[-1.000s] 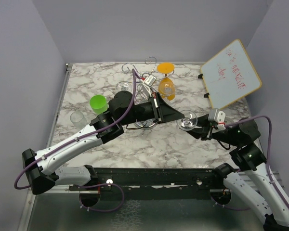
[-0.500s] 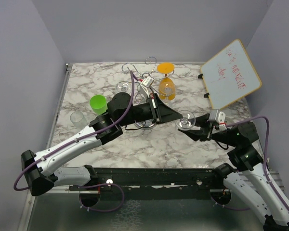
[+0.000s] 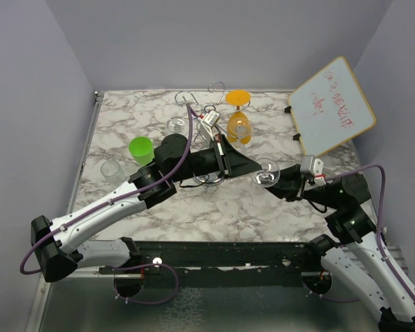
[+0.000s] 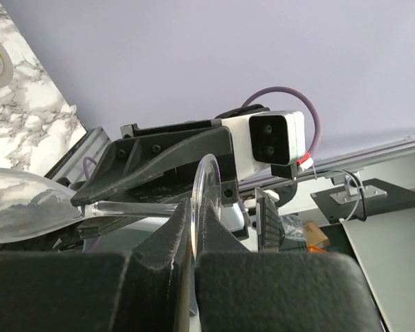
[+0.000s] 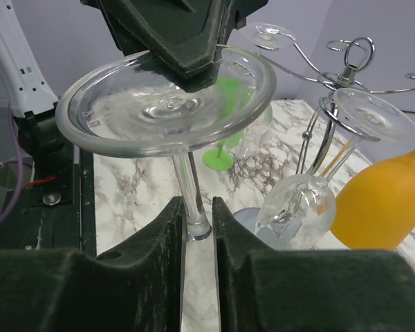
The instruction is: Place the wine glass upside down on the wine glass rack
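Red handwriting is showing on the tilted whiteboard (image 3: 332, 105) at the far right of the counter (image 3: 138, 117), but it is coming through too small to read.

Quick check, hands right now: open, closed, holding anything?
Left hand: closed, pinching the foot of the wine glass.
Right hand: slightly open, still closing around the stem of the same wine glass.

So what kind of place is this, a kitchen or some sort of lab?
Most likely a robot test cell, not a kitchen: plain lilac walls box in a marble-patterned table, a scribbled whiteboard leans at the right, and the left arm and right arm are mounted at the near edge.
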Robot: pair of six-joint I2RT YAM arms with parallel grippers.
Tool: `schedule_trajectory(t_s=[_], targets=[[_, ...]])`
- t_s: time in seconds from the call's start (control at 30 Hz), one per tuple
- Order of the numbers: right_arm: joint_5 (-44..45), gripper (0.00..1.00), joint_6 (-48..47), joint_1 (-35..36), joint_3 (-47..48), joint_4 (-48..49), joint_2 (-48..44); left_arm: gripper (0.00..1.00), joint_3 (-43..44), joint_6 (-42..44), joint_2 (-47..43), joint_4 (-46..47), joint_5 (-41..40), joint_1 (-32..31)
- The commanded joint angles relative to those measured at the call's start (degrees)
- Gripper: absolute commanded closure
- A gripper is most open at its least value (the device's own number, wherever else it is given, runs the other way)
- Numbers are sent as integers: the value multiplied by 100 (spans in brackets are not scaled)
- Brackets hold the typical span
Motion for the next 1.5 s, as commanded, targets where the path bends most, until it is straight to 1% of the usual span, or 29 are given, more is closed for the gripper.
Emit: schedule_trajectory(t_s=[0.0, 0.33, 0.37, 0.4, 0.43, 0.47, 0.5, 0.53, 0.63, 0.7, 0.77, 0.83, 0.93, 1.07, 1.27, 1.47], targets=[[-180, 78, 47, 9, -88, 232, 142, 100, -27, -166, -185, 351, 60, 18], [-141, 76, 48, 14, -180, 207, 147, 100, -43, -273, -297, 473, 10, 24], [-139, 77, 50, 15, -180, 200, 152, 100, -44, -276, -306, 477, -2, 24], [-135, 82, 52, 12, -180, 204, 152, 100, -51, -284, -316, 481, -8, 24], [-108, 89, 67, 16, -172, 220, 159, 100, -61, -278, -321, 486, -17, 24], [-75, 94, 98, 12, -159, 234, 170, 100, -68, -276, -325, 478, -42, 24], [-51, 98, 131, 9, -148, 251, 185, 96, -82, -264, -347, 483, -68, 24], [-18, 99, 175, 9, -137, 267, 190, 88, -83, -197, -362, 456, -106, 24], [164, 99, 491, 13, -138, 395, 226, 60, -88, 35, -453, 239, -356, 25], [289, 99, 744, 9, -158, 501, 243, 44, -115, 210, -600, -16, -623, 24], [417, 99, 973, 8, -213, 642, 236, 32, -146, 364, -754, -248, -894, 29], [540, 99, 1211, 13, -300, 822, 194, 24, -109, 578, -906, -447, -1136, 43], [647, 99, 1606, 10, -444, 1151, 161, 18, 317, 1186, -1052, -1083, -1429, 42], [766, 99, 2029, 11, -616, 1591, 224, 15, 857, 1965, -1244, -1930, -2195, 42], [1119, 99, 2310, 18, -584, 1863, 488, 12, 1138, 3150, -1638, -2332, -3003, 42], [1328, 99, 2379, 109, -390, 2026, 938, 9, 1358, 4158, -1741, -2697, -3728, 42]])
